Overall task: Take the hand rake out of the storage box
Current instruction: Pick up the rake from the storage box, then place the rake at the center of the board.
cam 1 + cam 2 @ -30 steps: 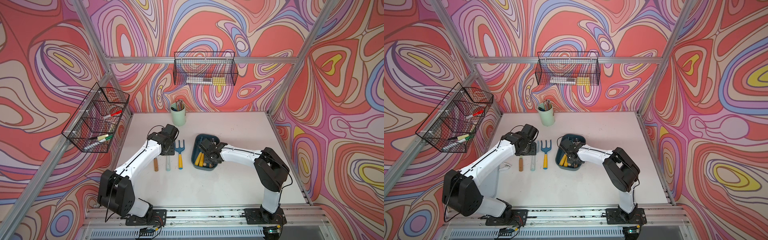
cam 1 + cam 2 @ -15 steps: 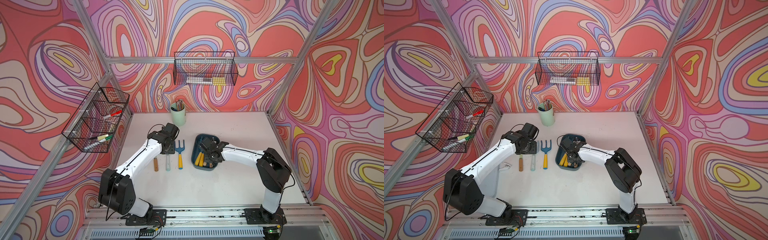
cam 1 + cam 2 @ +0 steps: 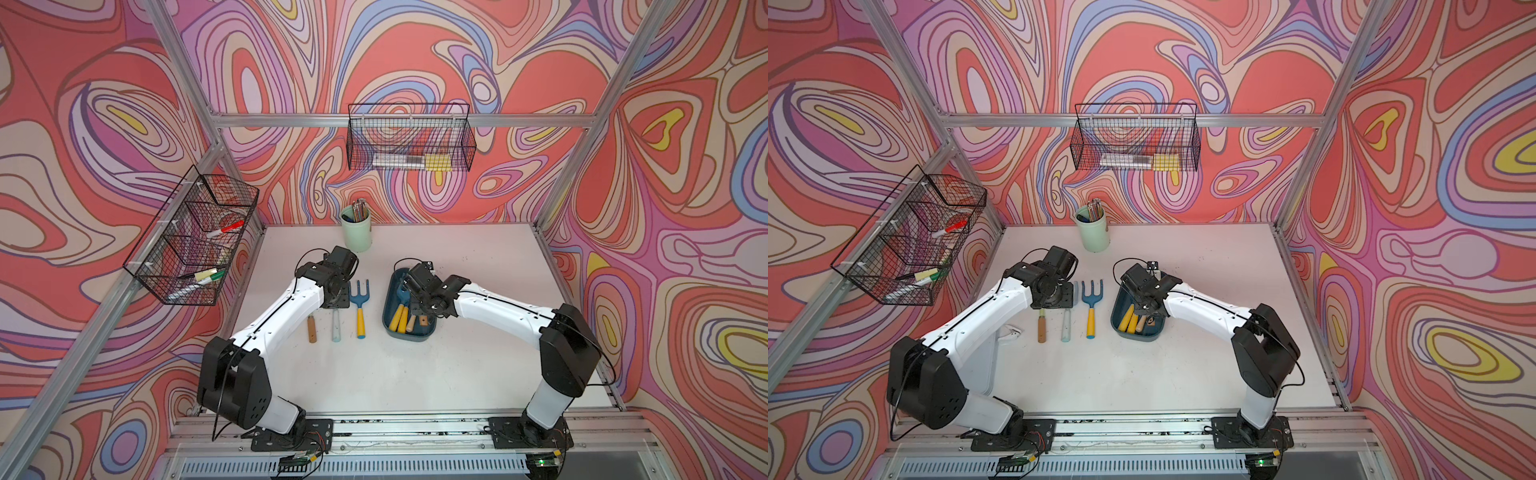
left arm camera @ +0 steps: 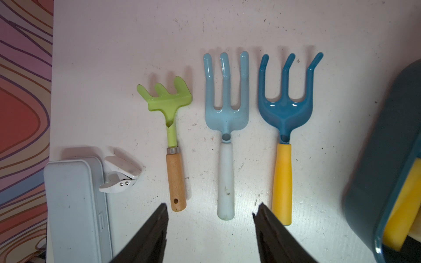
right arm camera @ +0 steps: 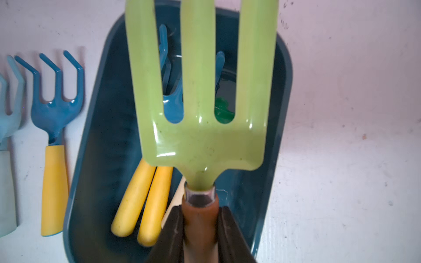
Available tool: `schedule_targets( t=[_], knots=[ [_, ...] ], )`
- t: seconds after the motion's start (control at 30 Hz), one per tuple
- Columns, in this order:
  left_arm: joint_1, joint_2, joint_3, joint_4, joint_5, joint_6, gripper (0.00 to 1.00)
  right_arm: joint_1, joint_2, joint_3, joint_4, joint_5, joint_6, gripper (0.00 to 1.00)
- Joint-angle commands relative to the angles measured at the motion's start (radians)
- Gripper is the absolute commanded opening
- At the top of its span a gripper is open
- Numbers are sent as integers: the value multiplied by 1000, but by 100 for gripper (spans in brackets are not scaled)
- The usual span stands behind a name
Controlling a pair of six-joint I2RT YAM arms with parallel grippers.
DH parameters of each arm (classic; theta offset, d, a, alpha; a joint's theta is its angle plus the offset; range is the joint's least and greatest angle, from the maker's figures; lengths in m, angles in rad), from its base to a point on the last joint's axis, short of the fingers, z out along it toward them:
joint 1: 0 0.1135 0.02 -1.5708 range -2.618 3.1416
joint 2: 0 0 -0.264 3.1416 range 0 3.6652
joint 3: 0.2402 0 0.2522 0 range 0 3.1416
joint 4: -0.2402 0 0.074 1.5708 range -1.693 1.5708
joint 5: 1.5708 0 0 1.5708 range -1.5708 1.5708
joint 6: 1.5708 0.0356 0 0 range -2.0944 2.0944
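**Both white-and-black robot arms reach forward and inward, elbows bent.**
The left arm [image 3: 286, 309] has its wrist apparently pitched straight down. The left gripper [image 4: 211, 206] has its jaws spread apart and holds nothing. The right arm [image 3: 498, 309] angles toward the centre. The right gripper [image 5: 200, 211] has its jaws clamped on the brown wooden handle of the light green three-tined hand rake [image 5: 200, 136].

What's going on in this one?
The right gripper is shut on the wooden handle of a green hand rake, holding it over the storage box, where other tools lie. The left gripper is open above a row of tools on the table, touching none.
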Motion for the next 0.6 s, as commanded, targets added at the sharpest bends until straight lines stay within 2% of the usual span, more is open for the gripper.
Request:
schedule_targets(
  t=[0.0, 0.27, 0.57],
  knots=[
    [-6, 13, 21, -15, -23, 0, 64, -19, -39, 43, -47, 35, -47, 0],
    [-6, 4, 21, -23, -31, -1, 64, -142, -120, 29, -106, -9, -114, 0],
    [-6, 4, 27, -27, -31, -3, 64, -310, -180, -101, -89, -115, -203, 0]
  ],
)
